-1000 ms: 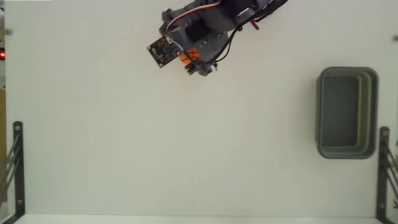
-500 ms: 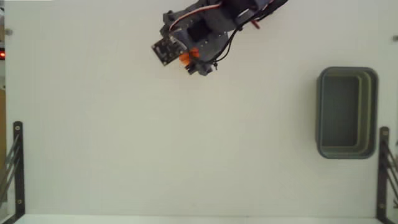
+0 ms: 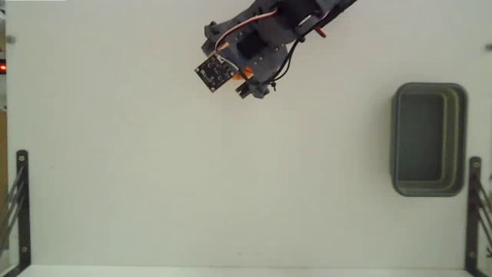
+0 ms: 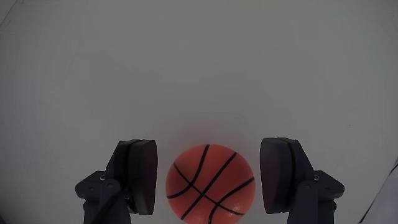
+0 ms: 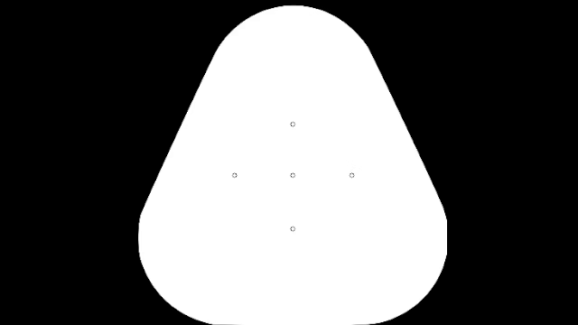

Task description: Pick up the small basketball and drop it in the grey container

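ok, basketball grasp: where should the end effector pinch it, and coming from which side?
Pinch the small basketball across its widest part, one finger on each side. It is round, so no side is special; a descent from above, straddling it, suits. In the wrist view the end effector already brackets it, with small gaps at both pads, so it looks open. The grey container stands far to the right in the fixed view.
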Robot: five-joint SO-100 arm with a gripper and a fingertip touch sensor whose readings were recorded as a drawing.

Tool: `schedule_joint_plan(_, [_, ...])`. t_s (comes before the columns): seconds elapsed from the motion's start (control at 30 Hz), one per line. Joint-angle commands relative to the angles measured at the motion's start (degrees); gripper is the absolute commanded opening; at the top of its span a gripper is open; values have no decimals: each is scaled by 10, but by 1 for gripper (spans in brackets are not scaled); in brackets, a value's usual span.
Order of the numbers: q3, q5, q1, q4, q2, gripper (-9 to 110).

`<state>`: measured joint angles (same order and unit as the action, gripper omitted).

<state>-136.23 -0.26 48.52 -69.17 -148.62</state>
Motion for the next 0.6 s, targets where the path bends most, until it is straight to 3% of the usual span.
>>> schedule_joint_plan(0.0, [-6,3,1,9,-21,110])
schedule_joint_plan(0.57, [-88,3,1,68,-44,110])
